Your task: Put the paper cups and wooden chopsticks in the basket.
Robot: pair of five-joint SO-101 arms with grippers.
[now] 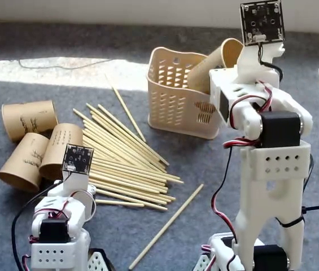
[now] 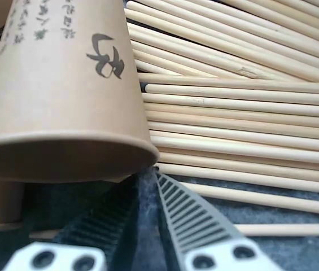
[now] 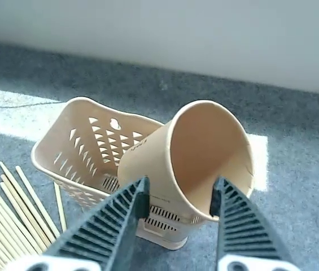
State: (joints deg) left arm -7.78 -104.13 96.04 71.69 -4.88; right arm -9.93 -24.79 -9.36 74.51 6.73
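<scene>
Cup leaning in basket by right gripper, upper right, high view. Left gripper closed, empty, beside chopsticks.

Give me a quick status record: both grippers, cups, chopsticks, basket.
cup in basket: tilted, base end at basket mouth
right gripper: part open at that cup's rim
basket: upright on carpet
loose cups: at least three on their sides, left of chopsticks
left gripper: shut, empty, low beside one loose cup's rim
chopsticks: fanned pile on carpet; one stray chopstick apart
</scene>
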